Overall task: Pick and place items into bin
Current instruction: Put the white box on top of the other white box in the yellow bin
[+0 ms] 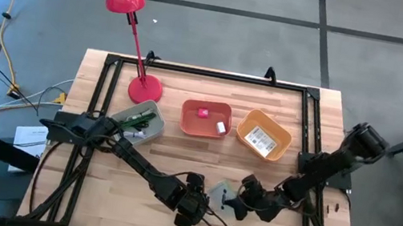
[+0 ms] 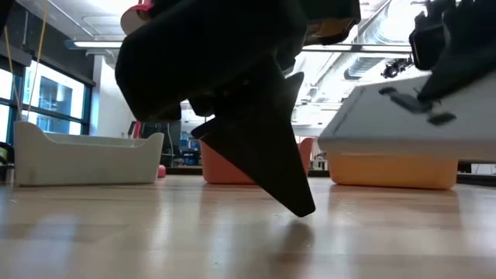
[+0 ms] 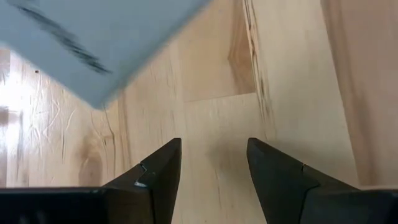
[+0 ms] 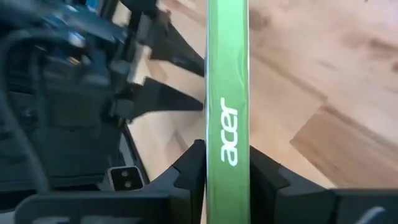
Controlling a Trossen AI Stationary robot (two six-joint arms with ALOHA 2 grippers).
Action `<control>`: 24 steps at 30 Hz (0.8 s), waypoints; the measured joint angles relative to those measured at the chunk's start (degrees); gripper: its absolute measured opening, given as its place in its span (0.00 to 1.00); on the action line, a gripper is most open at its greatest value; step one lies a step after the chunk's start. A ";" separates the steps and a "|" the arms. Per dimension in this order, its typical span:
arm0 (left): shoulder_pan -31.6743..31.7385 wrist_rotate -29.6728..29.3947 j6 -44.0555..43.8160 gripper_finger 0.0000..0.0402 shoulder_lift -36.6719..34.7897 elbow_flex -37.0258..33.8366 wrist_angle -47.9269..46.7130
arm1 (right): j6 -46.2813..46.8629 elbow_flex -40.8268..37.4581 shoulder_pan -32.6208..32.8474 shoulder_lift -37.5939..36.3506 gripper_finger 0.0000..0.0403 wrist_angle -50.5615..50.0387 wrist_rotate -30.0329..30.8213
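My right gripper (image 4: pixel 227 152) is shut on a flat white square card (image 1: pixel 222 189) with dark print, near the table's front middle. In the right wrist view the card shows edge-on as a green strip printed "acer". In the low view the card (image 2: pixel 387 116) hangs tilted above the wood. My left gripper (image 3: pixel 214 152) is open, pointing down just left of the card (image 3: pixel 93 37), its fingertips (image 2: pixel 301 208) close over bare wood. A second white card (image 1: pixel 263 141) lies in the yellow bin. Pink and white blocks (image 1: pixel 211 118) sit in the orange bin, and the green-handled tool (image 1: pixel 133 124) in the grey bin. My right gripper pinches the card between its two fingers across its thin green edge (image 4: pixel 227 134), one finger on each flat face. It comes from the table's right side, slanting down. The card is lifted clear of the table and tilted (image 2: pixel 364 128).
Three bins stand in a row on the far half: grey (image 1: pixel 155 110), orange (image 1: pixel 184 118), yellow (image 1: pixel 286 139). A red desk lamp (image 1: pixel 144 88) stands at the far left. A thin black cable (image 1: pixel 216 222) curls beside my left gripper. Bare wood lies along the near edge.
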 joint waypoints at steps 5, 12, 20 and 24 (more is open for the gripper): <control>0.00 -0.10 -0.55 0.43 -0.10 0.04 0.02 | -1.45 0.00 0.00 -5.20 0.14 -5.56 1.83; -0.31 0.02 -1.00 0.43 -0.17 0.04 -0.24 | -2.30 0.00 0.00 -13.69 0.12 -15.22 4.27; -0.44 0.19 -1.09 0.43 -0.18 0.09 -0.22 | -3.27 0.02 -0.25 -26.81 0.12 -29.79 6.94; -0.42 0.22 -1.09 0.43 -0.18 0.09 -0.07 | -4.15 0.02 -1.71 -34.14 0.11 -38.52 8.04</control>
